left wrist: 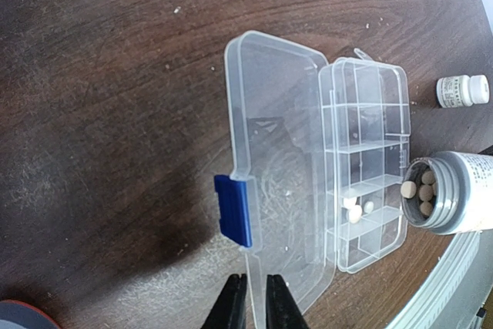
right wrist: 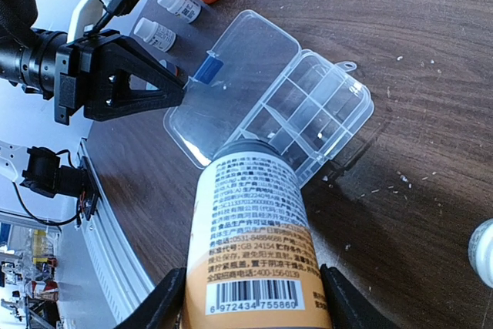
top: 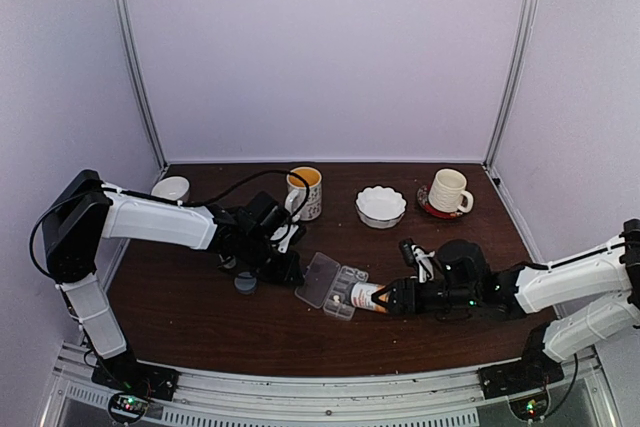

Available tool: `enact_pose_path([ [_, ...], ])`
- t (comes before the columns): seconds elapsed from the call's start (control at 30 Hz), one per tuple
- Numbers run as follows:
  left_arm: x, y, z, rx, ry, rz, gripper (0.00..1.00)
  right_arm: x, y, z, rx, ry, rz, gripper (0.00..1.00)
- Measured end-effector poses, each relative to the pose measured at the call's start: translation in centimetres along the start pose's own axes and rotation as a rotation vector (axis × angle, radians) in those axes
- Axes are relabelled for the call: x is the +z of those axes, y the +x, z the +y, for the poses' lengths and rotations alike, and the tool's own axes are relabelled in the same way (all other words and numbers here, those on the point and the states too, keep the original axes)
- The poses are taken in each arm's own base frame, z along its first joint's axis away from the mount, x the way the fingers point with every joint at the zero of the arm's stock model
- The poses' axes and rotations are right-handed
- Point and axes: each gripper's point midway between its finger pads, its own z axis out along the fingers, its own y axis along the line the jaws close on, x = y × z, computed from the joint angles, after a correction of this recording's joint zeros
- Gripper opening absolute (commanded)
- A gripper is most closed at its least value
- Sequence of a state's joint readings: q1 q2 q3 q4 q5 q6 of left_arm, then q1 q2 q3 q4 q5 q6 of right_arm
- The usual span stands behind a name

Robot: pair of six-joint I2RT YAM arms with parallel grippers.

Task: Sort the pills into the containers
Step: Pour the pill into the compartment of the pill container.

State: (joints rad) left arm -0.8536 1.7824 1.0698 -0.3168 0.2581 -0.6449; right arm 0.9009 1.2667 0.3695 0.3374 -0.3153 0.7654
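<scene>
Over the table, from the top external view, the organizer box (top: 348, 292) is seen lying open between the two arms, its lid (top: 318, 280) folded out toward the left gripper (top: 290, 269). A bottle (top: 366, 298) is held on its side by the right gripper (top: 388, 297), mouth at the box's right edge. The right arm is thus the one placed to pour.

From the left wrist, the fingers (left wrist: 233, 307) are seen drawn almost together, with the rim of the lid running into the narrow gap between them. The lid is therefore judged to be pinched and the box steadied. The bottle's long axis is laid across the long axis of the box, and its open mouth is set at the tray's outer wall, beside the compartments (left wrist: 363, 125) toward the near end. Three whitish pills (left wrist: 358, 207) are seen in one of those near cells; the other cells appear bare. Inside the bottle's mouth, tan pills (left wrist: 420, 193) are visible, not yet tipped out.

From the right wrist, the jaws are seen clamped on the labelled body of the bottle, which is pointed straight at the box. A further tilt over the chosen cell is judged to be called for, and spillage across the low dividers is the risk.
</scene>
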Motion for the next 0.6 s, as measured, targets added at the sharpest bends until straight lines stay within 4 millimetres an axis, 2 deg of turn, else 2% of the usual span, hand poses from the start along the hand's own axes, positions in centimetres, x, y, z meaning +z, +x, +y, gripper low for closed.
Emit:
enact_pose_path([
  [0.2,0.0,0.0,0.0,0.0,0.0,0.0,0.13,-0.1,-0.1,0.2,-0.003,0.001,0.002,0.0],
  [0.47,0.0,0.0,0.0,0.0,0.0,0.0,0.13,-1.2,-2.0,2.3,-0.015,-0.068,-0.065,0.0],
  [0.53,0.0,0.0,0.0,0.0,0.0,0.0,0.13,-1.0,-1.8,2.1,-0.011,-0.065,-0.061,0.0],
  [0.6,0.0,0.0,0.0,0.0,0.0,0.0,0.13,-0.2,-1.0,1.2,-0.001,-0.038,-0.027,0.0],
])
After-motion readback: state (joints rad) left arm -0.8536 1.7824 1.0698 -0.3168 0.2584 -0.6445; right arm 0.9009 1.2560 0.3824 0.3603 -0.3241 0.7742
